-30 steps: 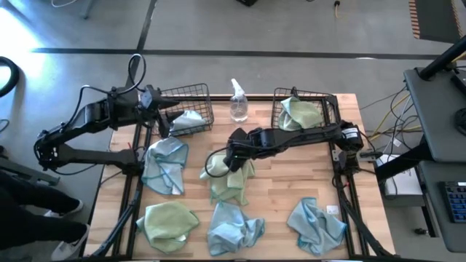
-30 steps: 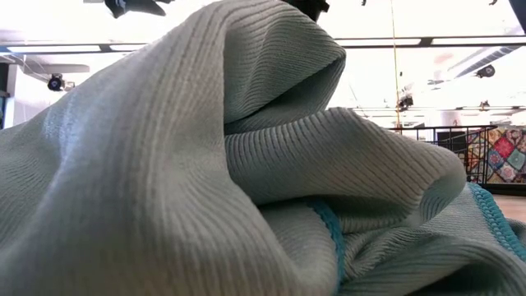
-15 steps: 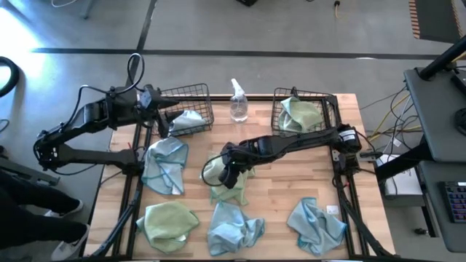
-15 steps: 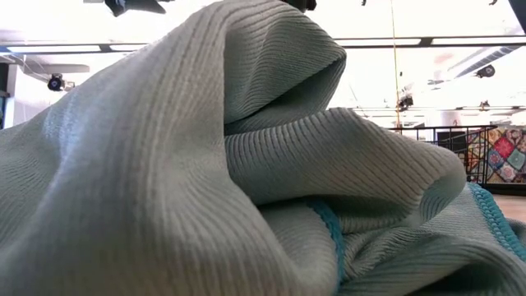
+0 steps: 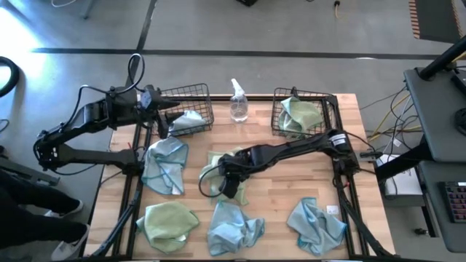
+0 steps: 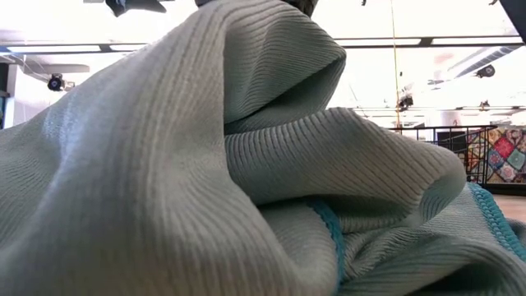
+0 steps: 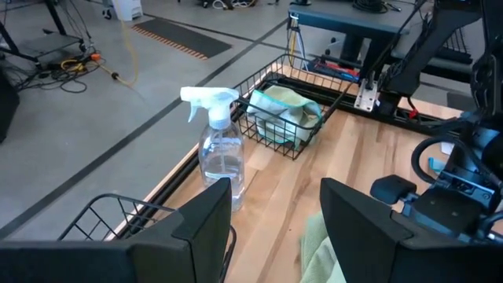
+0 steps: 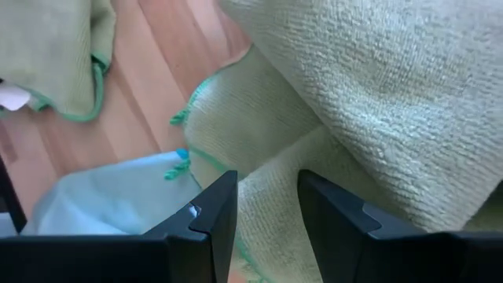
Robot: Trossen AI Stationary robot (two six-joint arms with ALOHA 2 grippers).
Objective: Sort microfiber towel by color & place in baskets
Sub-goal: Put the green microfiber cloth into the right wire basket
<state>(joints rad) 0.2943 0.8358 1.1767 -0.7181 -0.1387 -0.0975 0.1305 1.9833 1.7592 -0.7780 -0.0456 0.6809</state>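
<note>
Two dark jointed arms with looping black cables, seemingly matte.

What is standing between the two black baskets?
A clear spray bottle stands between the left basket and the right basket, seen from above.

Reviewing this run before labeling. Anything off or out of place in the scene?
One thing: a blue towel lies right against the low camera and fills nearly its whole view, so the table is hidden there. Otherwise it's mid-sort: loose towels crumpled on the table, a spray bottle upright between the baskets, nothing spilled or damaged.
</note>
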